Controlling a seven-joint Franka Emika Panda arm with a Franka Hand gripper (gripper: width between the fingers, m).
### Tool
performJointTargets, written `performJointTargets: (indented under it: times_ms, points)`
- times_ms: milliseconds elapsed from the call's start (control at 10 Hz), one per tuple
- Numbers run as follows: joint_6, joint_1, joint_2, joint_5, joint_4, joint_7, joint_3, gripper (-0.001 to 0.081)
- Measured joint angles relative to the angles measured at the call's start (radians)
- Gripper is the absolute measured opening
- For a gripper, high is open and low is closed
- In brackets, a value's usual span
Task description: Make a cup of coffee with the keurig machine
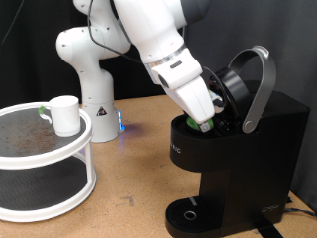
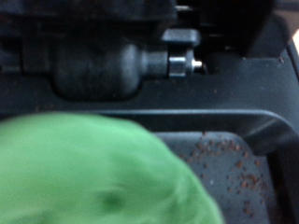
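Observation:
The keurig machine (image 1: 248, 149) stands at the exterior view's right with its grey arched lid handle (image 1: 260, 84) raised and the pod chamber open. My gripper (image 1: 203, 121) reaches down into that chamber, shut on a small pod with a green top (image 1: 204, 125). In the wrist view the green pod top (image 2: 93, 173) is a close blur in front of the machine's black inner parts (image 2: 103, 65). The white cup (image 1: 65, 114) stands on the upper shelf of a round white rack (image 1: 59, 159) at the left, far from the gripper. The drip tray (image 1: 191, 211) holds nothing.
The white robot arm base (image 1: 87, 74) stands at the back left, behind the rack, with a blue light at its foot (image 1: 120, 125). The wooden table (image 1: 139, 169) shows between the rack and the machine.

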Motion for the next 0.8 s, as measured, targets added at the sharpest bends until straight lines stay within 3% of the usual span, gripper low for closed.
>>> performJointTargets:
  times_ms: [100, 200, 500, 800]
  points:
    - [0.003, 0.0, 0.0, 0.019, 0.0, -0.01, 0.002, 0.0657]
    - [0.004, 0.0, 0.0, 0.036, 0.001, -0.021, 0.003, 0.0779]
    - [-0.038, -0.001, -0.018, 0.097, 0.003, -0.093, -0.004, 0.0806]
    - [-0.079, -0.014, -0.091, 0.123, -0.022, -0.17, -0.037, 0.0807]
